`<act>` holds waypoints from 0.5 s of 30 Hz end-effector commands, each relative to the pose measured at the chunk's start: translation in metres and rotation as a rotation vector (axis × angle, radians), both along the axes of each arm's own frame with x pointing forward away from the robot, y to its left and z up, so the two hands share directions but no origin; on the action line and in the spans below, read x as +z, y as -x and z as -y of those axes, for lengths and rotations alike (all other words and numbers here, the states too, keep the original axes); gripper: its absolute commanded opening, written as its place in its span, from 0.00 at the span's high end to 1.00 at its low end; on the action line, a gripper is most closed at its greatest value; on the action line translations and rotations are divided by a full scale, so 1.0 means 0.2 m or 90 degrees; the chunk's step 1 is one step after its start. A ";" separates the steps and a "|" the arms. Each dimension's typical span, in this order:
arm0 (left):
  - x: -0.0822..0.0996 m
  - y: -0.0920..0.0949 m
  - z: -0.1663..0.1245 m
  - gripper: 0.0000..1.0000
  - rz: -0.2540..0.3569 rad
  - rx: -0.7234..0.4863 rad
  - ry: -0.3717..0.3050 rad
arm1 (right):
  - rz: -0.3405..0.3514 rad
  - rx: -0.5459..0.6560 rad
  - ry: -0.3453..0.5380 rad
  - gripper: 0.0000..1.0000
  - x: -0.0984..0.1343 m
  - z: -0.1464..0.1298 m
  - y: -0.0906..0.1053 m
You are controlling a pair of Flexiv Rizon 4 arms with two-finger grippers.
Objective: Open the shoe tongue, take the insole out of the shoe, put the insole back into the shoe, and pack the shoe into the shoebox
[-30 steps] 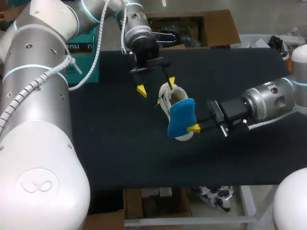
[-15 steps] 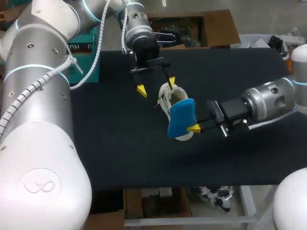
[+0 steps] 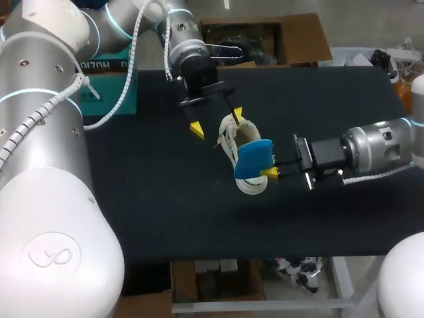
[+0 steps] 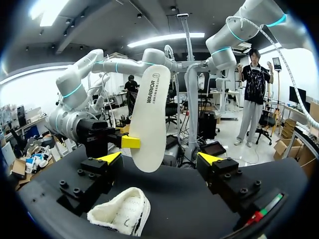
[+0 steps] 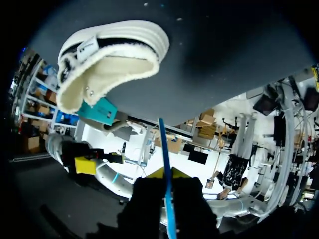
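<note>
A white fleece-lined shoe (image 3: 233,140) (image 5: 107,64) lies on the black table (image 3: 152,199), also seen under my left gripper (image 4: 122,214) and ahead of my right gripper. The insole (image 3: 254,159), blue on top and white underneath (image 4: 149,117), is held over the shoe's near end. My right gripper (image 3: 268,173) is shut on its edge, and the insole shows edge-on (image 5: 166,164) between the right gripper's (image 5: 168,174) fingers. My left gripper (image 3: 216,120) hangs open above the shoe's far end, its left gripper tips (image 4: 159,159) wide apart with nothing between them.
A teal box (image 3: 109,73) stands at the table's far left edge, beside my left arm. The table's front edge (image 3: 265,255) runs close below the shoe's side of the table.
My right gripper has tilted the insole down toward the shoe's opening, and its arm has shifted slightly right. The left gripper has stayed open over the shoe, barely moving.
</note>
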State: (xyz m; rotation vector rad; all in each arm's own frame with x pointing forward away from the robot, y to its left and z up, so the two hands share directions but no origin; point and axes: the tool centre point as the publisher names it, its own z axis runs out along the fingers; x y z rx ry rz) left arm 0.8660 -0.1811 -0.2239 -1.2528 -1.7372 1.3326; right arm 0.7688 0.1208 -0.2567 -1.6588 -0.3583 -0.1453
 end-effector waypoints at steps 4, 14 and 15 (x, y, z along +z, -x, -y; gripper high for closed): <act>0.00 0.20 -0.03 0.00 0.099 0.375 0.147 | 0.007 -0.018 -0.002 1.00 0.00 0.02 -0.02; 0.01 0.21 -0.02 0.00 0.119 0.414 0.150 | 0.041 -0.074 -0.006 1.00 -0.02 0.04 -0.07; 0.01 0.21 -0.02 0.00 0.119 0.414 0.150 | 0.043 -0.078 -0.008 1.00 -0.02 0.04 -0.08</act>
